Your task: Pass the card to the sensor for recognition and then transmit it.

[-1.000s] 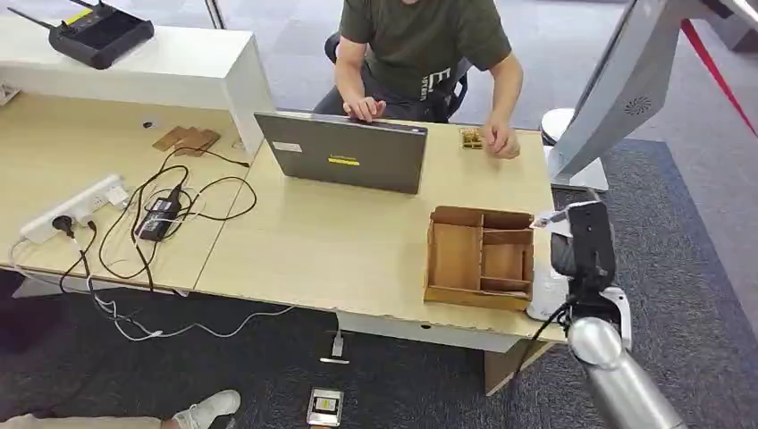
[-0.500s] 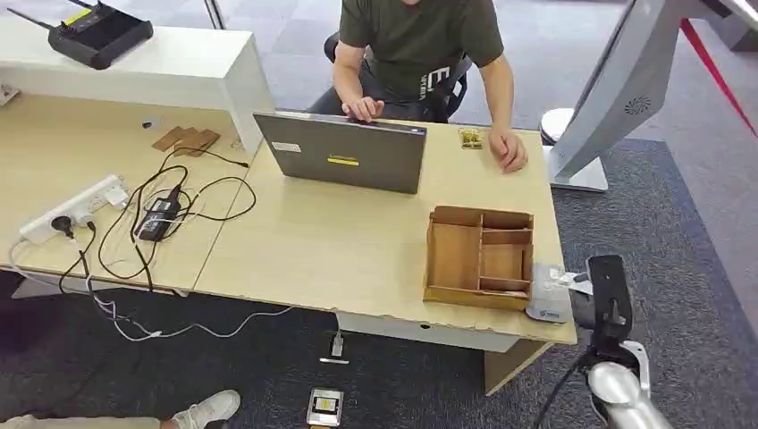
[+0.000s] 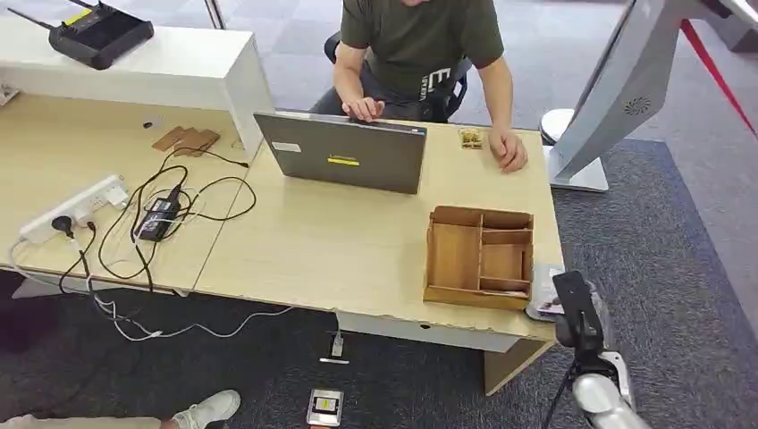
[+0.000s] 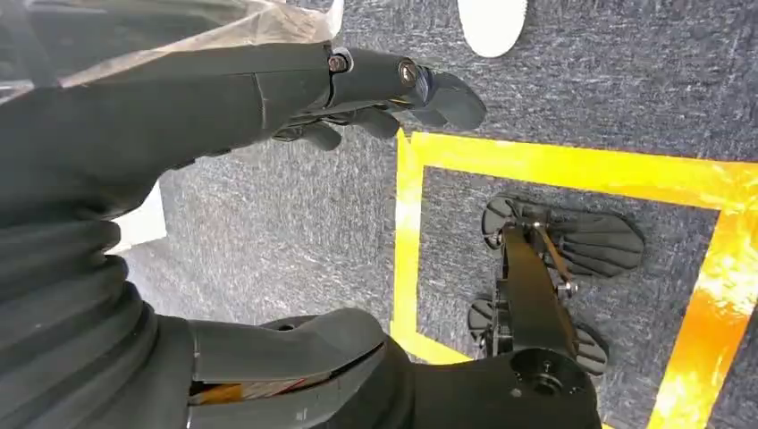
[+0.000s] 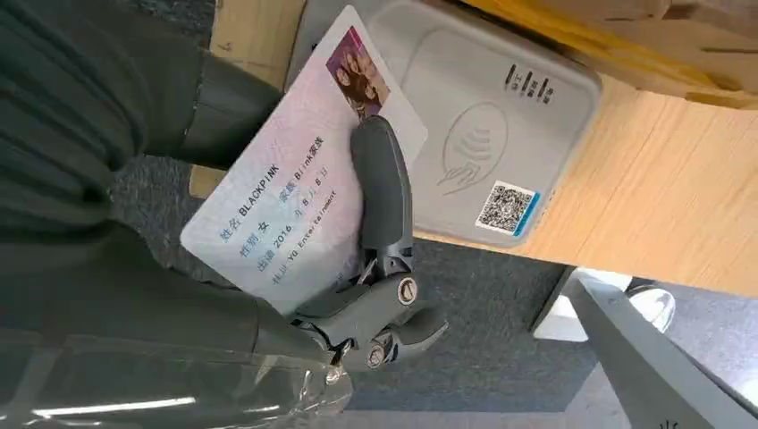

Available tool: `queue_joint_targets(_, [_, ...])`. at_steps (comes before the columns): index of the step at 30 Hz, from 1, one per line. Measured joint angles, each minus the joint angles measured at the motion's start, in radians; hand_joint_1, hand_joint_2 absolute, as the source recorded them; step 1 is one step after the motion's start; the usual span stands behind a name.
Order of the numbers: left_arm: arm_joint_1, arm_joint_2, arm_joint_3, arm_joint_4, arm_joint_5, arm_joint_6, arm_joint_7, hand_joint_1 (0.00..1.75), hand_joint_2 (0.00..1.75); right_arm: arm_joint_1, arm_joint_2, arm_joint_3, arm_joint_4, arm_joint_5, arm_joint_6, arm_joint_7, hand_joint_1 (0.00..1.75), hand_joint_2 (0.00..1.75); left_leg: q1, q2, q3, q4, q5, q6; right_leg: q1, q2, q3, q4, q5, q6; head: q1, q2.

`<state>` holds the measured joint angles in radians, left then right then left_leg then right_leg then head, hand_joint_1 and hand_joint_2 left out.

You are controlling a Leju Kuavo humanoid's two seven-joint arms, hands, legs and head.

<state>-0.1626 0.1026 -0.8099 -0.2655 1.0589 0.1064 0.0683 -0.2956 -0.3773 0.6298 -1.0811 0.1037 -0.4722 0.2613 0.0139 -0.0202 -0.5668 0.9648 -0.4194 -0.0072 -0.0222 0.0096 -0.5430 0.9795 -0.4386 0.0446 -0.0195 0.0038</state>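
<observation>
My right hand (image 3: 576, 313) is at the table's near right corner, right beside the white card sensor (image 3: 539, 308). In the right wrist view the right hand (image 5: 134, 268) holds a white ID card (image 5: 286, 214) printed with text and a small photo, one dark finger (image 5: 380, 188) pressed across its face. The card's photo end overlaps the edge of the sensor (image 5: 501, 116), which carries a contactless symbol and a QR code. My left hand (image 4: 268, 89) hangs over the carpet, fingers stretched out and holding nothing.
A wooden compartment box (image 3: 481, 257) stands just left of the sensor. A laptop (image 3: 344, 152) is mid-table, with a seated person (image 3: 420, 45) behind it, one hand (image 3: 511, 150) on the table. A power strip and cables (image 3: 134, 214) lie left. A white stand (image 3: 617, 98) rises right.
My right hand has drawn back from beside the wooden box and come down to the sensor at the table's near corner. The person's hand shifted slightly off the small gold item.
</observation>
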Motion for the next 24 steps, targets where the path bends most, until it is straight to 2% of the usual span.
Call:
queue_joint_targets(6, [0.001, 0.005, -0.016, 0.0, 0.02, 0.0, -0.001, 0.0, 1.75, -0.027, -0.007, 0.013, -0.013, 0.132, -0.032, 0.079, 1.75, 1.75, 0.0, 0.0, 0.0, 0.0, 0.0, 0.0, 0.0, 0.0, 0.001, 0.0, 0.0, 0.0, 0.0, 0.0])
queue_joint_targets(12, [0.004, 0.01, -0.032, 0.0, 0.039, 0.006, -0.006, 0.0, 1.75, -0.057, -0.049, 0.01, -0.13, 0.363, -0.051, 0.192, 1.75, 1.75, 0.0, 0.0, 0.0, 0.0, 0.0, 0.0, 0.0, 0.0, 0.0, 0.0, 0.001, 0.001, 0.0, 0.0])
queue_joint_targets(14, [0.005, 0.01, -0.039, 0.0, 0.042, 0.006, -0.006, 0.0, 1.75, -0.068, -0.062, 0.007, -0.181, 0.412, -0.045, 0.21, 1.75, 1.75, 0.0, 0.0, 0.0, 0.0, 0.0, 0.0, 0.0, 0.0, 0.0, 0.0, 0.001, 0.001, 0.0, 0.0])
queue_joint_targets(17, [0.004, 0.011, -0.048, 0.0, 0.044, 0.004, -0.008, 0.0, 1.75, -0.101, -0.075, 0.006, -0.259, 0.466, 0.005, 0.231, 1.75, 1.75, 0.0, 0.0, 0.0, 0.0, 0.0, 0.0, 0.0, 0.001, 0.0, 0.0, 0.001, 0.0, 0.0, 0.0])
queue_joint_targets(24, [-0.016, 0.011, -0.077, 0.0, 0.023, -0.006, 0.004, 0.0, 1.75, -0.2, -0.066, 0.028, -0.394, 0.613, 0.193, 0.304, 1.75, 1.75, 0.0, 0.0, 0.0, 0.0, 0.001, 0.0, 0.0, 0.0, 0.001, 0.001, 0.001, 0.001, 0.0, 0.0])
